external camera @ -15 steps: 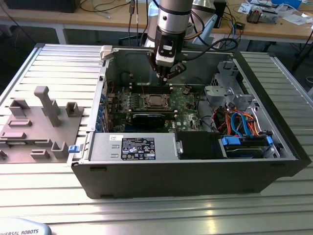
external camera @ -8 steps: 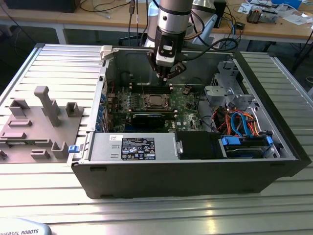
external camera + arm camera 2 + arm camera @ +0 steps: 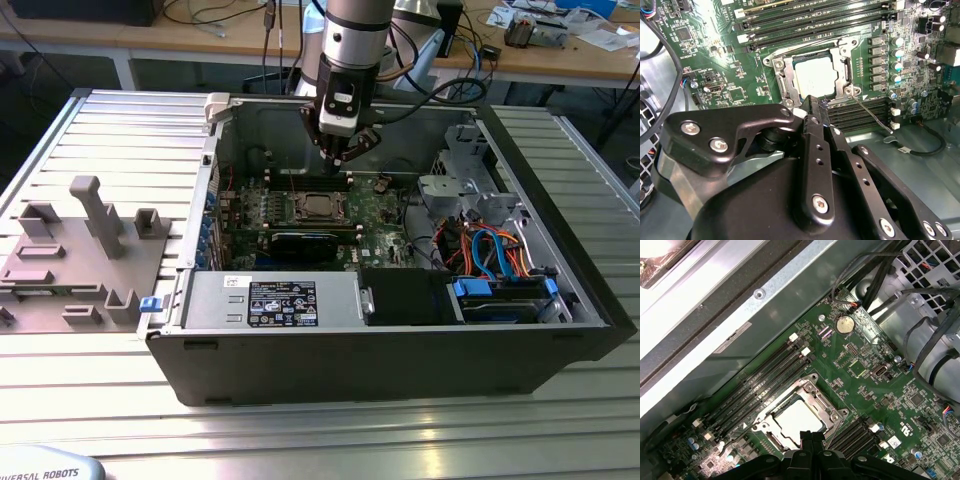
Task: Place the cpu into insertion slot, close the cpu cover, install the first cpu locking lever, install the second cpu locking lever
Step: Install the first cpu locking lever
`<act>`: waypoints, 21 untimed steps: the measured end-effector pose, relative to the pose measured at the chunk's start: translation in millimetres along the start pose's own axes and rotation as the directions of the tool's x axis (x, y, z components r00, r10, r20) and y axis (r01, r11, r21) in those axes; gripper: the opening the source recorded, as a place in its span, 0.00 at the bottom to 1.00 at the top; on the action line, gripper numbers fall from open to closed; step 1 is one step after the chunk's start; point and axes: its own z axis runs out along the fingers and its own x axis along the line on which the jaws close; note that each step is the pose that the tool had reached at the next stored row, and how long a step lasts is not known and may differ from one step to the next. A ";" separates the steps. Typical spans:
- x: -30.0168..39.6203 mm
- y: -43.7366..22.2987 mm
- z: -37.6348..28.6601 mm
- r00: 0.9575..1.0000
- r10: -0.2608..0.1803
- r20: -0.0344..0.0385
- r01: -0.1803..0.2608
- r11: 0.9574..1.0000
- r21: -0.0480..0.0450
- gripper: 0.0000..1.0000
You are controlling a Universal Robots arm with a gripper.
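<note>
Claw [image 3: 812,106] was pressed together over the cpu [image 3: 814,77], upper centre of exterior view.
I judged the lever [image 3: 871,112] a thin springy wire, best pushed near its free end.

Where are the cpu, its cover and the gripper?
cpu [image 3: 814,77]: second wrist view, middle of its top.
cpu cover [image 3: 783,80]: second wrist view, side bar of the frame.
gripper [image 3: 815,106]: second wrist view, between its fingertips.
</note>
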 end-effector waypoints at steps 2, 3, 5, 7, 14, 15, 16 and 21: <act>0.0 0.0 0.0 1.000 -0.001 0.000 0.001 1.000 0.000 0.11; 0.0 0.0 0.1 1.000 -0.002 0.000 0.002 1.000 0.000 0.11; 0.0 0.0 0.1 1.000 -0.003 0.000 0.003 1.000 0.000 0.11; 0.0 0.0 0.1 1.000 -0.004 0.000 0.004 1.000 0.000 0.11; 0.0 0.0 0.3 1.000 -0.009 0.000 0.009 1.000 0.000 0.11; 0.0 0.0 0.3 1.000 -0.010 0.000 0.010 1.000 0.000 0.11; 0.0 0.0 0.3 1.000 -0.010 0.000 0.010 1.000 0.000 0.11; 0.0 0.0 0.3 1.000 -0.013 0.001 0.013 1.000 0.000 0.11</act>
